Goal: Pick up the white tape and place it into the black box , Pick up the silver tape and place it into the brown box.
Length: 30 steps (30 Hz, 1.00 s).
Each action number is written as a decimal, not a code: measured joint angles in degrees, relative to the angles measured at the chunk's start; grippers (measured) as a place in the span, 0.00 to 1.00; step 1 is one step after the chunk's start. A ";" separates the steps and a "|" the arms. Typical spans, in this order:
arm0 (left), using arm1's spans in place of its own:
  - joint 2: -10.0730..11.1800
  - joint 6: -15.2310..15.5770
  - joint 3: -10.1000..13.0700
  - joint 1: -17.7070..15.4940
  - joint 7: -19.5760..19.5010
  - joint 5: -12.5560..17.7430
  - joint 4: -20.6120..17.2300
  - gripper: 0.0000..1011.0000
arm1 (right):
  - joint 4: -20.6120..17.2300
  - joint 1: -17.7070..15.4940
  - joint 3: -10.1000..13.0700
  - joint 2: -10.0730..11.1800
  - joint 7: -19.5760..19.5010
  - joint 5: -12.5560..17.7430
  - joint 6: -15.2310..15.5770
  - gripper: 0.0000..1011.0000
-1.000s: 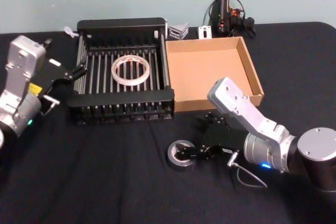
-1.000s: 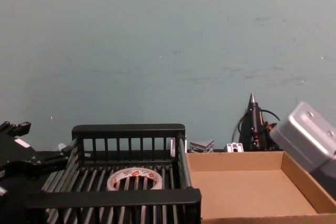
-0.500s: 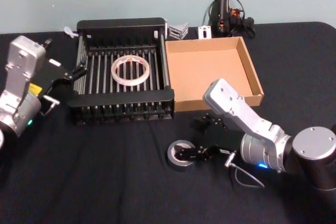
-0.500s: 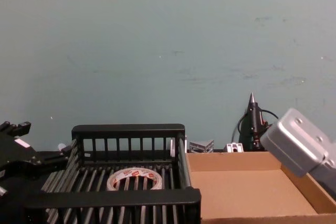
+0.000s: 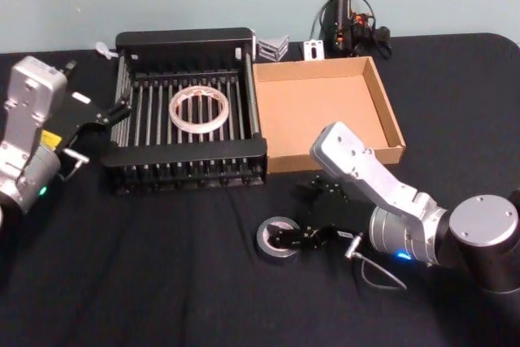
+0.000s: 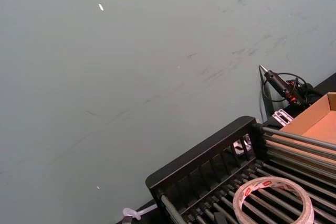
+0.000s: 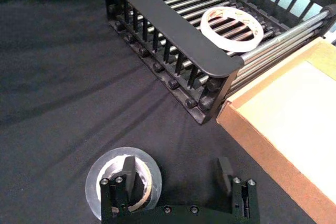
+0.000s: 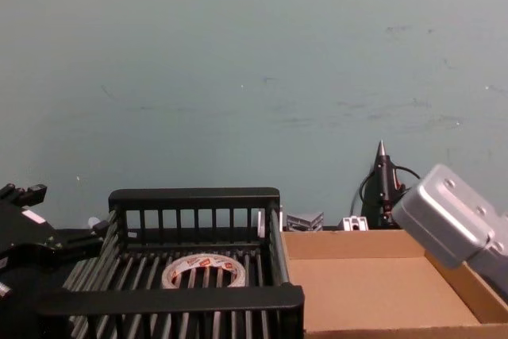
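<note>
The silver tape (image 5: 277, 239) lies flat on the black cloth in front of the boxes. My right gripper (image 5: 297, 237) is open and low at it. In the right wrist view one finger (image 7: 128, 174) stands inside the core of the silver tape (image 7: 116, 167) and the other sits outside, with the right gripper (image 7: 176, 178) straddling the roll's wall. The white tape (image 5: 200, 109) lies on the slatted floor of the black box (image 5: 187, 152). Beside it the brown box (image 5: 390, 111) holds nothing. My left gripper (image 5: 97, 87) hangs open just left of the black box.
A pointed black tool with cables (image 5: 345, 10) and small metal parts (image 5: 276, 45) stand behind the boxes near the wall. A thin cable loop (image 5: 382, 275) trails on the cloth by my right wrist. Black cloth stretches left of the silver tape.
My right gripper has edged a little to the left onto the silver tape. The left arm, both tapes and both boxes have stayed put.
</note>
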 joint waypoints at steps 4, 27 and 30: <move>0.00 0.00 0.00 0.00 0.00 0.00 0.00 0.99 | 0.00 -0.02 0.01 0.00 0.01 0.03 0.00 0.91; 0.00 0.00 0.00 0.00 0.00 0.00 0.00 0.99 | 0.03 -0.06 0.09 0.01 -0.05 0.04 0.05 0.23; 0.00 0.00 0.00 0.00 0.00 0.00 0.00 0.99 | 0.03 -0.06 0.09 0.01 -0.05 0.04 0.05 0.16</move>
